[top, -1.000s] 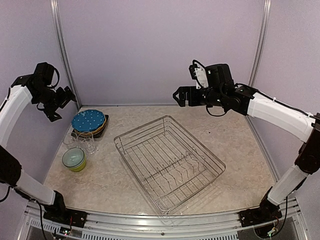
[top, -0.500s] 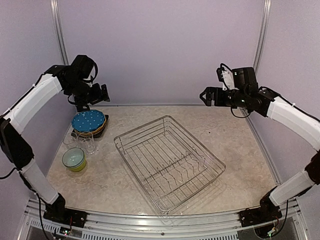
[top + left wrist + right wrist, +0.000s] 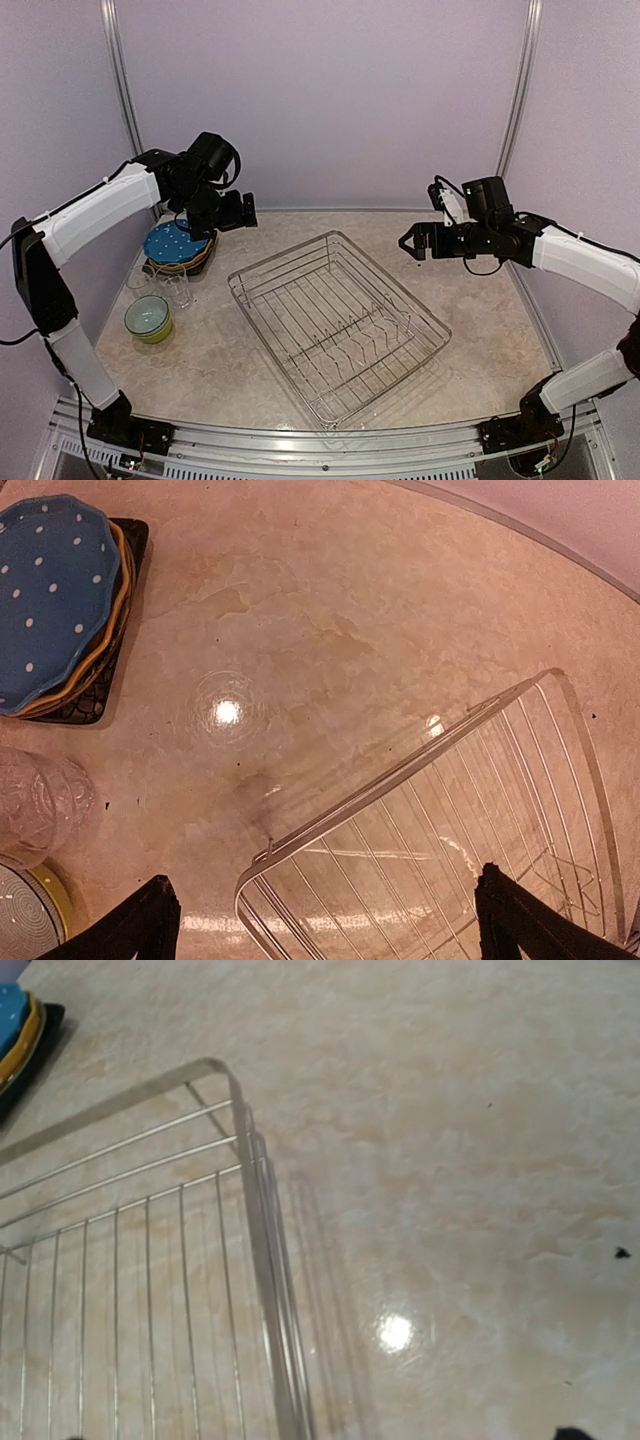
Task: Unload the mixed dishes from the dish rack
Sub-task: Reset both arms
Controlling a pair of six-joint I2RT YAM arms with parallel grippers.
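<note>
Marble tabletop [image 3: 470, 300]; left fingers [image 3: 140, 925] and right fingers [image 3: 412, 243], both spread empty, swung nearer dish rack [image 3: 340, 325].

A beige marbled tabletop [image 3: 500, 330] bears one small dark speck [image 3: 622, 1253]; lilac walls [image 3: 320, 100] behind.

Dish rack [image 3: 335, 236] central, plates [image 3: 166, 245] apparently stacked left

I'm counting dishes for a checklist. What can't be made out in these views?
Plates under the blue-dotted plate: left wrist view, only rims show.
Glass and bowl: left wrist view, cut by the frame edge.
Right gripper: right wrist view, fingers almost wholly below the frame.
</note>
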